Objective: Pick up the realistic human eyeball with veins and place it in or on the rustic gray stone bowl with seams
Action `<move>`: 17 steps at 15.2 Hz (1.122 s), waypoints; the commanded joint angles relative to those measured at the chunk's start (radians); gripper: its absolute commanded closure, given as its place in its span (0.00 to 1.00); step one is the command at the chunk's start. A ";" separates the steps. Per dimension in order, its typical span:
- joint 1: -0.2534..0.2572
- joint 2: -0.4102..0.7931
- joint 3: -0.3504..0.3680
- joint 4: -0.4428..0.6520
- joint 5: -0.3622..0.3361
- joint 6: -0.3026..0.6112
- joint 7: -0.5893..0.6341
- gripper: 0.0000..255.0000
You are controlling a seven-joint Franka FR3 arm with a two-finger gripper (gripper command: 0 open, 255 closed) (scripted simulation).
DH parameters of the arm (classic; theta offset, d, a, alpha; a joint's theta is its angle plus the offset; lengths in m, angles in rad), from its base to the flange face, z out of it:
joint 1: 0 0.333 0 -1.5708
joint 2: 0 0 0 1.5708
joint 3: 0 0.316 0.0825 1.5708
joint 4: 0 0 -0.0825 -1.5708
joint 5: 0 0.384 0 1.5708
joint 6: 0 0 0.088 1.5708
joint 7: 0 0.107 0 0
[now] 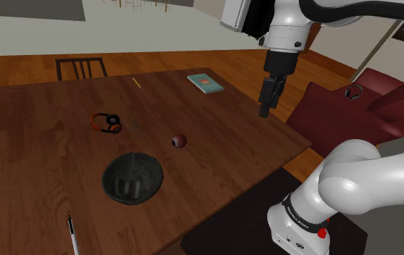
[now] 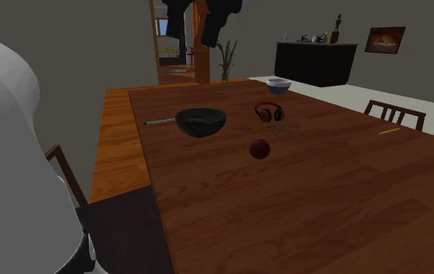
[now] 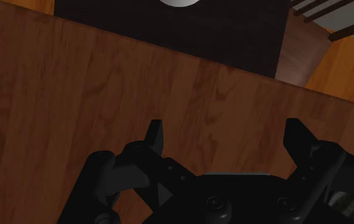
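Above the table [image 1: 40, 166] edge, well apart from the eyeball [image 1: 179, 140], hovering with gripper [image 1: 265, 109] wide open, empty. Eyeball lying on table near bowl [image 1: 107, 177]. Seemingly approach step; next: swing over, descend, straddle it.

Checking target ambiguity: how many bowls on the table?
2. The dark bowl sits near the eyeball; a pale bowl stands farther off in the second exterior view, beyond the headphones. Nothing looks able to hide another.
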 commanded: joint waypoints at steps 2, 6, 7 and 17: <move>0.002 0.013 0.007 -0.019 0.005 0.044 0.001 0.00; 0.009 0.081 0.034 -0.082 0.023 0.223 0.003 0.00; 0.011 0.103 0.041 -0.094 0.027 0.268 0.004 0.00; 0.022 0.404 0.109 -0.122 0.049 0.718 0.018 0.00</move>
